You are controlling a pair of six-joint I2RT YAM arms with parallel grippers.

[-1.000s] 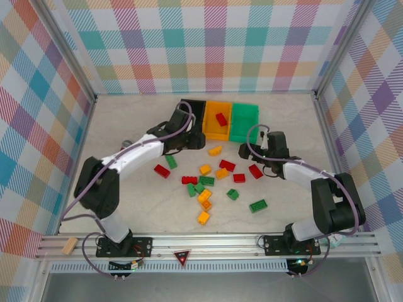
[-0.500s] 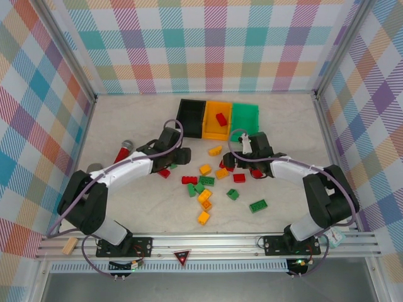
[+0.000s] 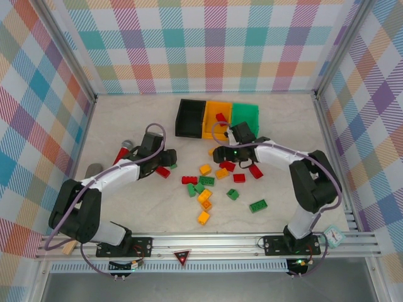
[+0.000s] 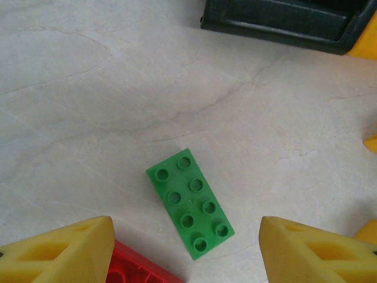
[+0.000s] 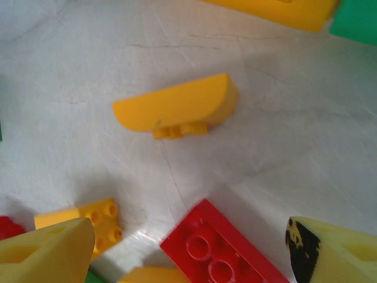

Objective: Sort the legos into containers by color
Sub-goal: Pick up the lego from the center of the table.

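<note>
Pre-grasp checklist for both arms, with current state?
1. Left gripper open: ok.
2. Green brick inside its opening, studs up: ok.
3. Clearance from neighbouring red brick: not ok, it lies right beside the gripper.
4. Right gripper open: ok.
5. Curved yellow brick inside its opening: not ok, it lies ahead, on its side.
6. Gripper height above the table: a few centimetres for the right; cannot tell for the left.

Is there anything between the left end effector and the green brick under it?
Nothing visible: the green brick lies on bare table between the open fingers of the left end effector; a red brick lies close beside one finger.
</note>
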